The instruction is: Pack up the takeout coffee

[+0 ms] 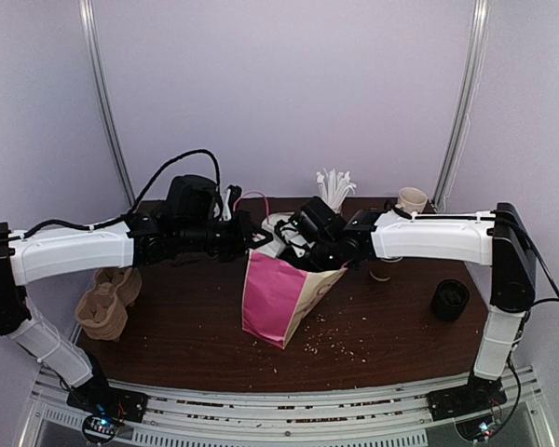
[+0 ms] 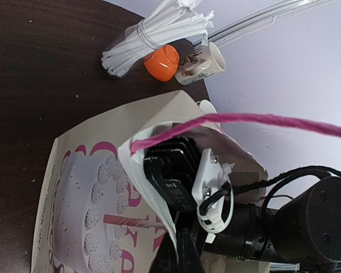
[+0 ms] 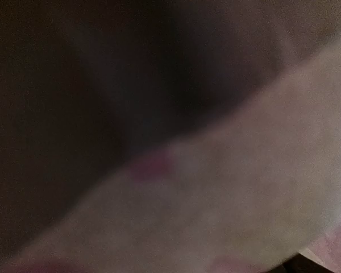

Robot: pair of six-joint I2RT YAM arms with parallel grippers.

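Blurred cream paper with a smear of pink fills the right wrist view, too close for anything sharp to show. It is the inner wall of the paper bag [image 3: 233, 187], and the right gripper [image 1: 307, 257] is sunk in the bag's mouth. Its fingertips are hidden by the paper in every view, so whether they stand apart on nothing or are spread round a cup cannot be told. The left gripper [image 1: 251, 240] is closed tight and seems to pinch the bag's left rim, beside the pink cord handle [image 2: 256, 120], holding the mouth wide. No takeout coffee cup can be made out for certain. A small brown round shape [image 1: 382, 273] peeks from under the right forearm [image 1: 429, 235] on the table [image 1: 186, 326], just beside the bag, and may be one. Any cup at the right fingers would lie inside the bag, out of sight. Such a cup is likely light and thin-walled. It would dent under a hard squeeze, its side is probably a little slippery, and a snap-on lid could pop if the wall buckles. The best hold is probably round the upper body just under the rolled rim, where the paper is stiffest. The cup should be kept upright, since the bag's soft floor may sag.
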